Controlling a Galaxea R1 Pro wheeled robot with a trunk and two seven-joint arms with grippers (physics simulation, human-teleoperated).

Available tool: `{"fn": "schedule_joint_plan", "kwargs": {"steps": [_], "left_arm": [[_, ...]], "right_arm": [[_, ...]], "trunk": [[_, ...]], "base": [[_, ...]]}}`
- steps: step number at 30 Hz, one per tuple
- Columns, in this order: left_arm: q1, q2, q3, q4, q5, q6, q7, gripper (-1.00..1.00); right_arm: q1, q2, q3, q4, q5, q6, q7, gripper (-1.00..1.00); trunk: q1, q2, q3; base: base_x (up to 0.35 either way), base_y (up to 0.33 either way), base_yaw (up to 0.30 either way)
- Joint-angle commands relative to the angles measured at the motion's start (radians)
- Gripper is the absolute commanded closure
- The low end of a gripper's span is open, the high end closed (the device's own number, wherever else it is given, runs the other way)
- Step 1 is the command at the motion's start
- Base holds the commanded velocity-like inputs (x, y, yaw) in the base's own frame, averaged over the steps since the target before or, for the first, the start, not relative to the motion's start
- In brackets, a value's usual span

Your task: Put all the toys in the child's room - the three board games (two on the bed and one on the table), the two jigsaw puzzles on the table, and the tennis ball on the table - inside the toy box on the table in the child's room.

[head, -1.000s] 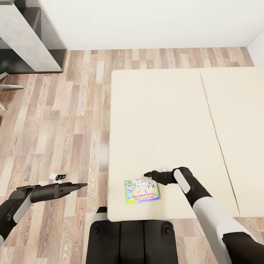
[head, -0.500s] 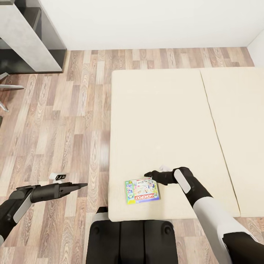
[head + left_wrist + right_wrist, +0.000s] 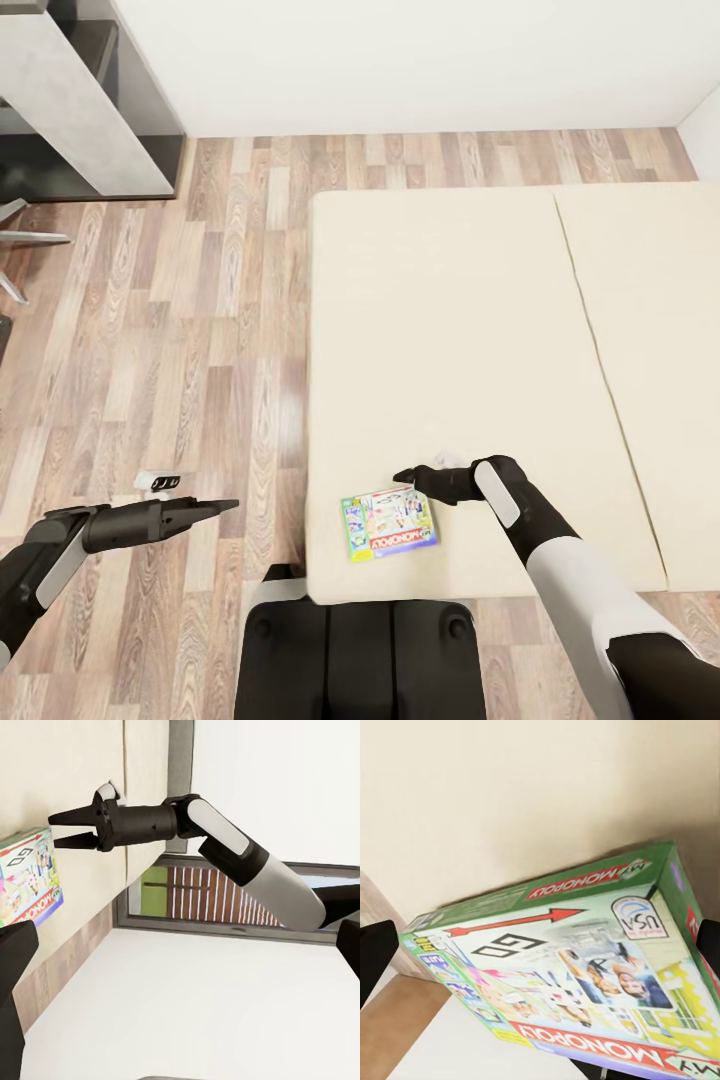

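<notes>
One board game (image 3: pixel 391 523), a flat green-bordered box with red lettering, lies near the front left corner of the bed (image 3: pixel 450 330). My right gripper (image 3: pixel 403 476) hovers open just beyond the box's far edge, a little above the beige mattress. The left wrist view shows the right gripper (image 3: pixel 54 830) with its fingers apart beside the board game (image 3: pixel 26 874). Seen from the right wrist, the board game (image 3: pixel 562 967) sits close between the dark fingers (image 3: pixel 375 956). My left gripper (image 3: pixel 225 506) hangs open over the wood floor, left of the bed.
A dark-grey cabinet unit (image 3: pixel 80 100) stands at the far left against the white wall. Metal chair legs (image 3: pixel 25 240) poke in at the left edge. A small white device (image 3: pixel 160 483) is mounted on my left wrist. My base (image 3: pixel 360 650) touches the bed's front edge.
The whole picture has shifted slightly, so the camera moved: bed and board game sit a bit further right and lower. Both arms hold the same pose.
</notes>
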Motion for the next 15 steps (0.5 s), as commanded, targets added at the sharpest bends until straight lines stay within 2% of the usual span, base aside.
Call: {"fn": "schedule_joint_plan", "kwargs": {"steps": [1,9,15], "left_arm": [[-0.001,0.001,-0.004,0.000,0.006,0.011,-0.002,-1.00],[-0.001,0.001,-0.004,0.000,0.006,0.011,-0.002,-1.00],[-0.001,0.001,-0.004,0.000,0.006,0.011,-0.002,-1.00]], "right_arm": [[0.000,-0.001,0.002,-0.001,0.009,0.002,0.008,-1.00],[0.000,-0.001,0.002,-0.001,0.009,0.002,0.008,-1.00],[0.000,0.000,0.002,-0.001,0.009,0.002,0.008,-1.00]], "trunk": [[0.001,-0.002,-0.001],[0.001,-0.002,-0.001],[0.001,-0.002,-0.001]], "base": [[0.000,0.054,0.000],[0.000,0.030,0.000],[0.000,0.163,0.000]]}}
